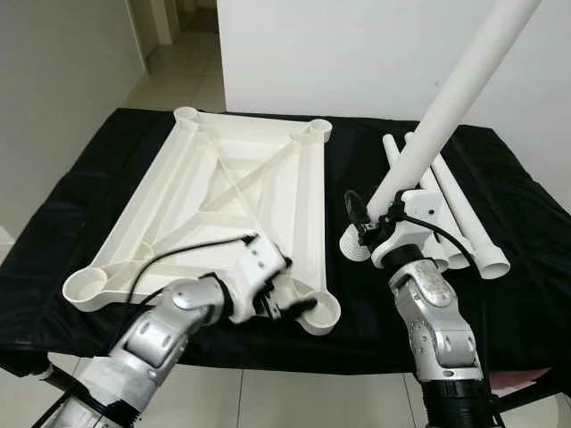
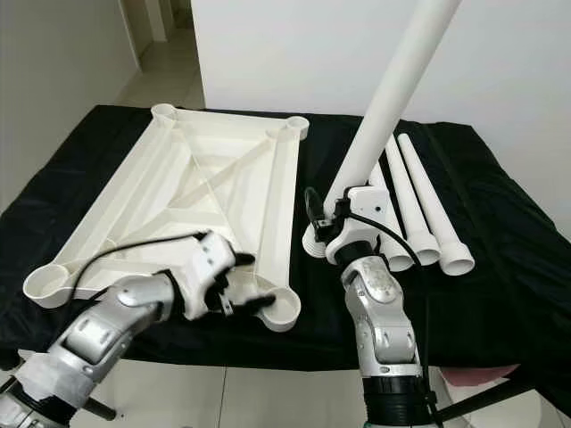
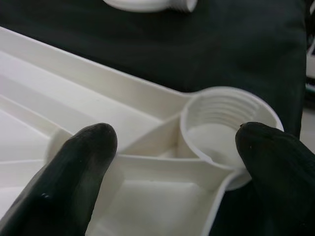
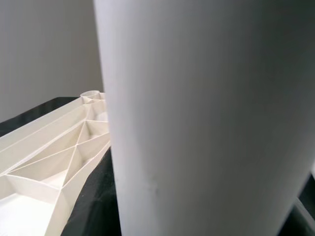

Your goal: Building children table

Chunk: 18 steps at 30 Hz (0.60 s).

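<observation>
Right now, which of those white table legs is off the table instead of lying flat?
The leg held by the right gripper: it stands tilted, threaded end down. The other three legs lie flat side by side on the black cloth.

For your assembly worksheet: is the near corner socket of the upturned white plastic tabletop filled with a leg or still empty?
Empty. The round threaded corner socket shows bare ribs inside; the right gripper holds the long white plastic leg tilted above the black cloth, beside the tabletop.

the left arm reaches forward and inward, bent at the elbow, its wrist turned so the left gripper (image 1: 299, 308) points to the robot's right, low and near the body. its two black fingers (image 3: 81, 162) stand spread apart. the right arm rises upright from the lower edge, forearm vertical, and the right gripper (image 1: 375, 227) is clamped around a white table leg (image 1: 446, 111).
</observation>
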Available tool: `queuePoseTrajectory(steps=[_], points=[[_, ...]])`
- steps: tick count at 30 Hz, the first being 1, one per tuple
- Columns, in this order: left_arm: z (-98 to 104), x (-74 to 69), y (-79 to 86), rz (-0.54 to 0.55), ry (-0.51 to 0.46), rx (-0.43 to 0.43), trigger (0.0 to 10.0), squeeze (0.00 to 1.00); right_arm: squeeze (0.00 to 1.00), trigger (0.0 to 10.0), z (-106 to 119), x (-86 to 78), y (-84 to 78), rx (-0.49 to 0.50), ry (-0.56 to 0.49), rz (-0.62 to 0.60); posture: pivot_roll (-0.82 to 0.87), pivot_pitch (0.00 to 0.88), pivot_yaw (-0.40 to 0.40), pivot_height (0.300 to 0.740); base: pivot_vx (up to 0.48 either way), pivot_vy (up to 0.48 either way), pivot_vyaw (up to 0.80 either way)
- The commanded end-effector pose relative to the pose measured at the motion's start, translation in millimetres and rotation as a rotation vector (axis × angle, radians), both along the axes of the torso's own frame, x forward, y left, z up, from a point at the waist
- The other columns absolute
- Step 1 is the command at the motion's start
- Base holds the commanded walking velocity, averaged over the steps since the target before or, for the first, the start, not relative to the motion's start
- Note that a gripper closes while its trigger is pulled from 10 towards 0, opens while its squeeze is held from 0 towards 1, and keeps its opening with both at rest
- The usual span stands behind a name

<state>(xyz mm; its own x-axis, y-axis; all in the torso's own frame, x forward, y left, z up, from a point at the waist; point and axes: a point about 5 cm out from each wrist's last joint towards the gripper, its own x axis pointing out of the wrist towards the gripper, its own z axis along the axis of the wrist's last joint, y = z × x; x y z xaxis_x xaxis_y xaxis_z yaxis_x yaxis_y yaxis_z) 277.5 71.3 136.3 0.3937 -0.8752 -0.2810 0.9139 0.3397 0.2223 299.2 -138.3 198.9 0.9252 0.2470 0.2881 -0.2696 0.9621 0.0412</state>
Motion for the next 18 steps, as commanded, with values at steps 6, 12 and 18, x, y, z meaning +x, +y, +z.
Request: queuePoseTrajectory(steps=[6,12,18], points=[[-9,6.4,10.9,0.014,-0.018,0.101,10.0,0.0,0.0,10.0,7,-2.0,-2.1,0.008,-0.039,-0.006,0.03,0.061,0.009,0.74,0.0,0.0,0.0],[-18,15.9,13.2,0.071,-0.038,0.179,10.0,0.0,0.0,10.0,7,-2.0,-2.2,0.002,-0.043,-0.003,0.02,0.05,0.014,0.74,0.0,0.0,0.0],[-14,27.6,12.4,0.14,-0.07,0.154,10.0,0.0,0.0,10.0,7,-2.6,-2.0,-0.002,-0.043,0.001,0.02,0.048,0.013,0.74,0.0,0.0,0.0]])
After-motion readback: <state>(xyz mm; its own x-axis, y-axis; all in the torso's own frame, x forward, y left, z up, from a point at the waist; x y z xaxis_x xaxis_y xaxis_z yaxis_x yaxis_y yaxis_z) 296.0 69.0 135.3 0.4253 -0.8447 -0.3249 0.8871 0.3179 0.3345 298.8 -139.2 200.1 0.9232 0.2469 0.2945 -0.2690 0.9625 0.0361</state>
